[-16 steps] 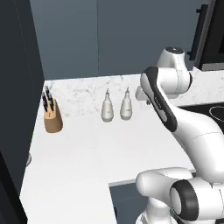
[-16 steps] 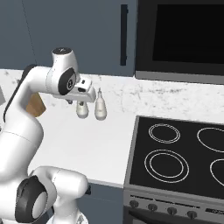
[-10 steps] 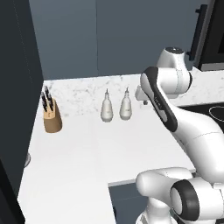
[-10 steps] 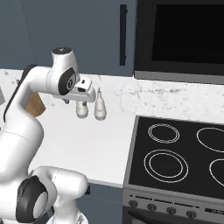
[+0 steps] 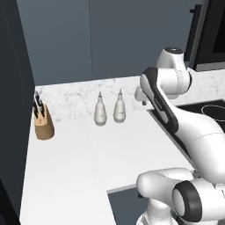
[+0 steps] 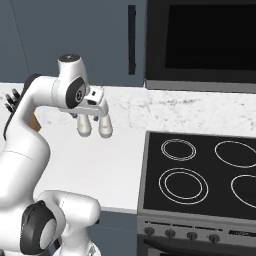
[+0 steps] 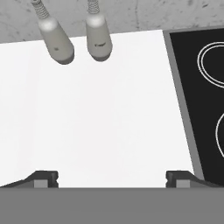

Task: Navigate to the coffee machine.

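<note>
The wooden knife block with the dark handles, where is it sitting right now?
The wooden knife block stands on the white counter at the far left of the left base view, near the dark wall, left of the two grey bottles.

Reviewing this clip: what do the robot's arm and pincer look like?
The arm is glossy white with rounded segments and dark grey to black bands at the joints, with small markings but no cables showing. The pincer ends in two small dark grey, blocky fingertips.
</note>
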### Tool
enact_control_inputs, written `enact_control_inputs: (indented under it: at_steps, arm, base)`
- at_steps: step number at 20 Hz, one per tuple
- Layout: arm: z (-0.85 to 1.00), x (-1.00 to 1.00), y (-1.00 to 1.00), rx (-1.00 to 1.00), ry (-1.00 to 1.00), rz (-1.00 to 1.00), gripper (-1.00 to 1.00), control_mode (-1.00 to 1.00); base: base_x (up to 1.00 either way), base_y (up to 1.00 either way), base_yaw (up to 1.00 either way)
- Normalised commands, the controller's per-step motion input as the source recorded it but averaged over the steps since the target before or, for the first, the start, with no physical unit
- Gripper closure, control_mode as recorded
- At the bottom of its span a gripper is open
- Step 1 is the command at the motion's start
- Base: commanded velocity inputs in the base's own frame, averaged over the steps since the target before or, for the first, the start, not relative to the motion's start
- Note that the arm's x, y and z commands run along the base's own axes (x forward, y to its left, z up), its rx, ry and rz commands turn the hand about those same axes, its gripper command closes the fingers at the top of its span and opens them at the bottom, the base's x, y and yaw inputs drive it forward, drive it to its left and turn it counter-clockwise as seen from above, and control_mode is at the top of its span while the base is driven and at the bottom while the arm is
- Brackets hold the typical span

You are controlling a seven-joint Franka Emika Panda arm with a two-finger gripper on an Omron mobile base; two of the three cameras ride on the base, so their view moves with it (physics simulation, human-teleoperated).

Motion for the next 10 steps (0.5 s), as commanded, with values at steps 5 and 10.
enact_control_inputs:
  at_steps: [5,10]
  arm:
    - [0.0,0.0,0.0,0.0,0.0,0.0,-1.0,1.0]
    - [0.0,0.0,0.0,0.0,0.0,0.0,-1.0,1.0]
  base:
    - [0.0,-0.43,-0.71]
    - [-0.33,0.09,-0.27]
